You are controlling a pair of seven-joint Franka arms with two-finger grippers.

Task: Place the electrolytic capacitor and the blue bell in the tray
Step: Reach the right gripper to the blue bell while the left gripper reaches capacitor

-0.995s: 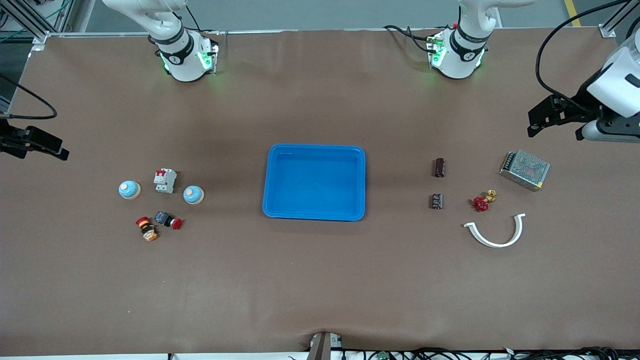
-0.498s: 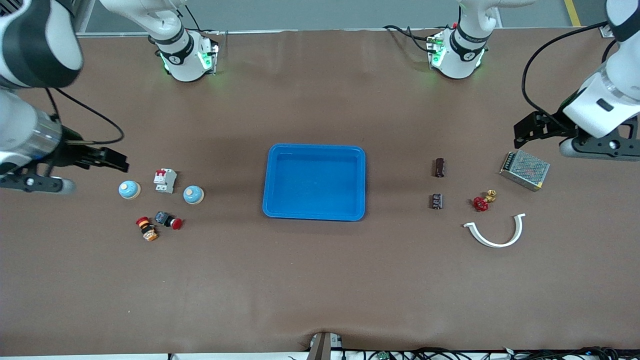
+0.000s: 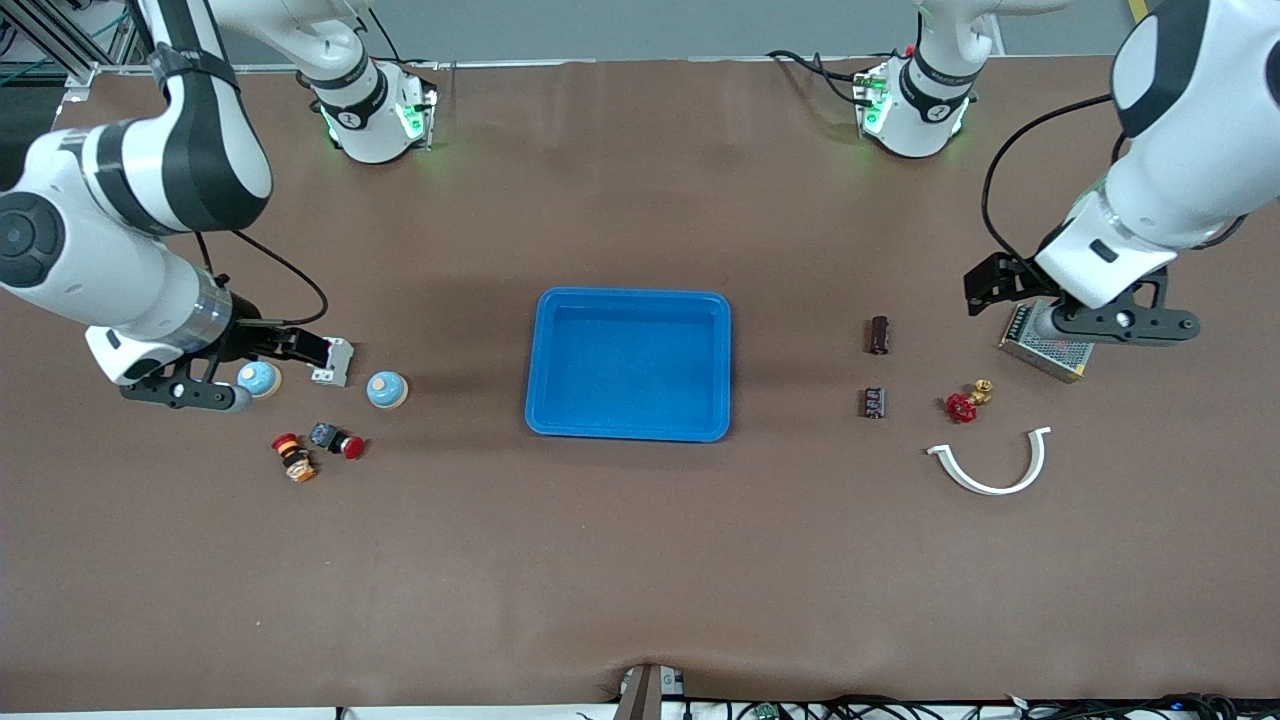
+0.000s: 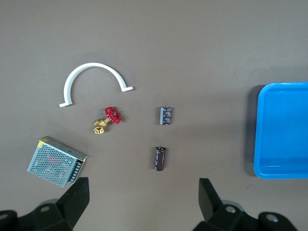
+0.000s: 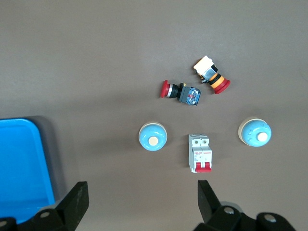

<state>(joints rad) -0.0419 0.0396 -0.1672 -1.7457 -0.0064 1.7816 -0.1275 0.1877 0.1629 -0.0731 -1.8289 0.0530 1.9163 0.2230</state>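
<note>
Both claws spread wide, nothing held or touched.

Left gripper is up in the air over bare table toward the left arm's end, above the metal-mesh power supply and near the capacitors. Right gripper is over the white circuit breaker at the right arm's end.

Tray sits mid-table, nothing in it, with open brown table on all sides.

Two capacitors between tray and left gripper: the dark cylindrical capacitor lies farther from the front camera, the shorter capacitor nearer. Red-handled valve and white curved bracket lie beside them.

Two blue bells flank the breaker: tray-side bell in the clear, the other bell partly under the right gripper, probably not touching. Two red pushbuttons lie nearer the camera.
</note>
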